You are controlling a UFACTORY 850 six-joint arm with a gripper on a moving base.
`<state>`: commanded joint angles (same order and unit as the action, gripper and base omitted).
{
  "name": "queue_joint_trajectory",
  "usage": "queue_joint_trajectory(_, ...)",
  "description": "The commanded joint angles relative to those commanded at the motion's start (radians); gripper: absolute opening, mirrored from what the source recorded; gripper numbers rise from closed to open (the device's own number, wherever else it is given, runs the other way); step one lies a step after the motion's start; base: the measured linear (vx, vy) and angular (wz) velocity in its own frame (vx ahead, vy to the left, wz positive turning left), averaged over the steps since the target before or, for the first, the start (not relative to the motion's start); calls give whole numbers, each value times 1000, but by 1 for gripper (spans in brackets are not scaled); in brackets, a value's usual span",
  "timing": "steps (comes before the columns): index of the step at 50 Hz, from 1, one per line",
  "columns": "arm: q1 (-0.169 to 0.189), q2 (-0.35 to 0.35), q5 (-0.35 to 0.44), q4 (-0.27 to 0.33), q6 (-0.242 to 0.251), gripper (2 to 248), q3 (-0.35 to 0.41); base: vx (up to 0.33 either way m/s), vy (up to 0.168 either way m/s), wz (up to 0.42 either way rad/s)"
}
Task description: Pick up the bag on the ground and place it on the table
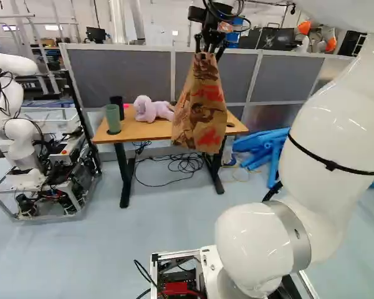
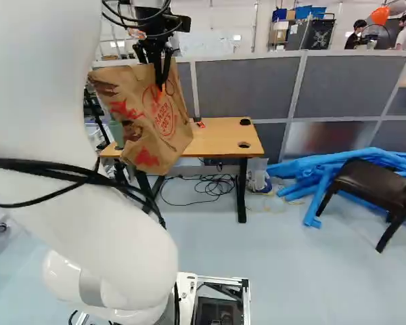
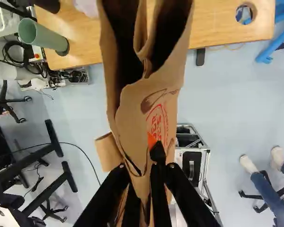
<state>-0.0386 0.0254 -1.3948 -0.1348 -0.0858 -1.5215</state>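
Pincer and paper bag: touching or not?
Touching. The wrist view shows the paper bag pinched in the pincer, between its fingers; in the left base view it hangs from there.

Paper bag point(image 2: 143, 122) in claw point(image 2: 162, 82)

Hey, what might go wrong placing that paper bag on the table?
The bag hangs by its top from the gripper, so it might slip or tear. Its bottom, lower than the table's front edge in the left base view, could snag. The plush toy or green cup there might get knocked.
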Motion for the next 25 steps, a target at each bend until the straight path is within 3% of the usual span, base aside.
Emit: queue_joint_trajectory(25, 0, 0, 0, 0, 0, 21, 0, 58, -104, -273)
